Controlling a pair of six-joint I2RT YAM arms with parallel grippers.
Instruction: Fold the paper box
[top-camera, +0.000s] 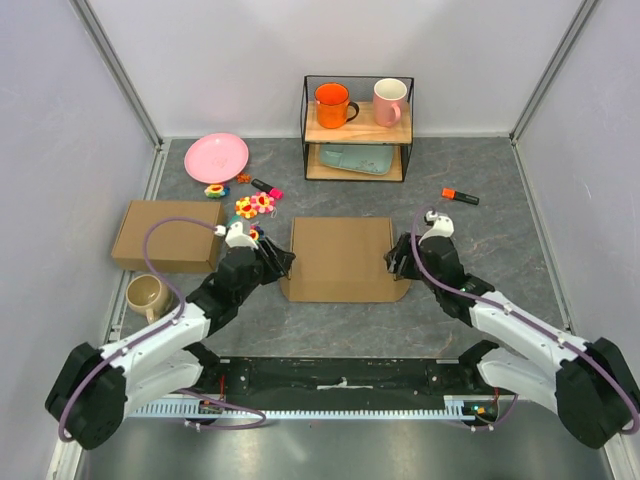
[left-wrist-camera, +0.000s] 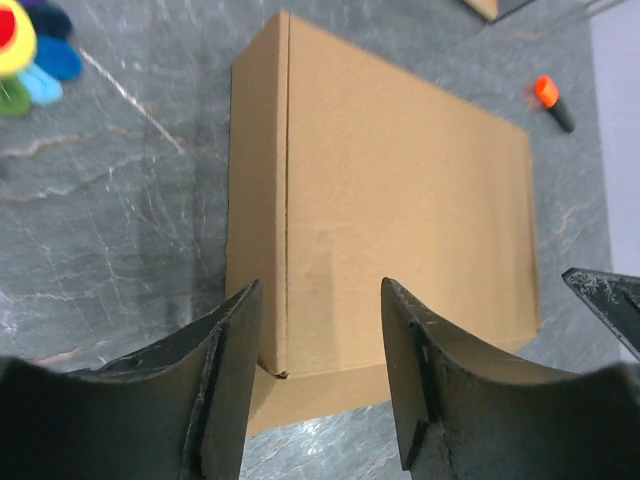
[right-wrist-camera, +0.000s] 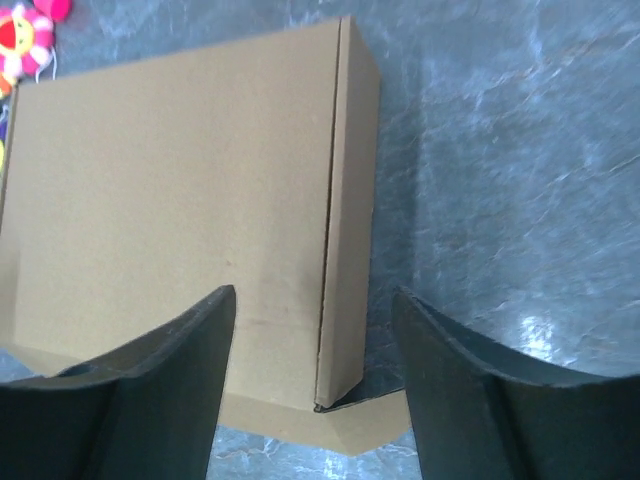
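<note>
Left gripper (left-wrist-camera: 320, 290) spread | right gripper (right-wrist-camera: 312, 295) spread | paper box (top-camera: 340, 260) closed | orange mug (top-camera: 331, 104) only overhead

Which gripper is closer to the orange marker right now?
Right. The right gripper is at the right edge of the paper box, with the orange marker just behind it; the left gripper is at the opposite, left edge.

Plain brown corrugated cardboard paper box (top-camera: 340, 260): one even tan all over. Stone-look tabletop (top-camera: 520, 220): grey, pale veins. My left gripper (left-wrist-camera: 320, 290), my right gripper (right-wrist-camera: 312, 298): matte black. Glossy orange mug (top-camera: 331, 104), pale pink mug (top-camera: 389, 100), round pink plate (top-camera: 216, 157). Small marker pen (top-camera: 460, 196): orange and black.
</note>
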